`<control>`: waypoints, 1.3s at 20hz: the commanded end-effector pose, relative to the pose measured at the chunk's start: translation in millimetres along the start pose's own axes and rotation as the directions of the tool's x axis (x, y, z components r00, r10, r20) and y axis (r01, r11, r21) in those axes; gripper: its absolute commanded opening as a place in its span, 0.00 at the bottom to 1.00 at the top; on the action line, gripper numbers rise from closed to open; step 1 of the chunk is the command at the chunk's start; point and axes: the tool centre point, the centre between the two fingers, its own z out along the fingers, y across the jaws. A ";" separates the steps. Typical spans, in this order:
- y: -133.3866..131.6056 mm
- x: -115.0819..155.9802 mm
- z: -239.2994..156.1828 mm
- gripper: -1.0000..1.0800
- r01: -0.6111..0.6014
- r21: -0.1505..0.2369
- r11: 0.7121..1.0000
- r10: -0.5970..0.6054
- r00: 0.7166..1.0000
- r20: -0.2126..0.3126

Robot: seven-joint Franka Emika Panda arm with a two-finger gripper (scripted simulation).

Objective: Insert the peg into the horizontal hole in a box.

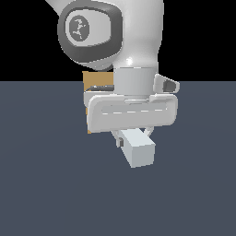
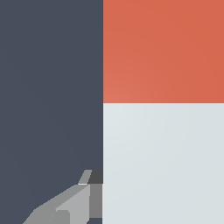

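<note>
A white robot arm fills the upper middle of the exterior view, its hand (image 1: 133, 134) pointing down over a dark blue-grey table (image 1: 46, 184). The hand holds the peg (image 1: 138, 147) between its fingers. The peg's long axis runs roughly level, toward and away from the exterior camera; its pale grey square end faces the camera, low and just to the exterior view's right of centre. Its far end is hidden behind the hand in that view.

Behind the arm, a tan box (image 1: 94, 83) shows only as strips at the exterior view's left of the hand; its hole is not visible.

In the wrist view, the peg (image 2: 162, 131) fills one side of the frame, orange-red section meeting pale section at a straight line. One grey finger (image 2: 74, 203) lies against its edge. Open table surrounds the hand on the near side and both sides.
</note>
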 end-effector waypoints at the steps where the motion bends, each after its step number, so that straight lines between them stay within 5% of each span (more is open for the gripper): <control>1: -0.6 9.0 -10.5 0.00 0.002 -0.005 1.000 -0.002 1.000 0.002; 26: -1.8 34.5 -23.1 0.00 0.008 -0.004 1.000 -0.008 1.000 0.001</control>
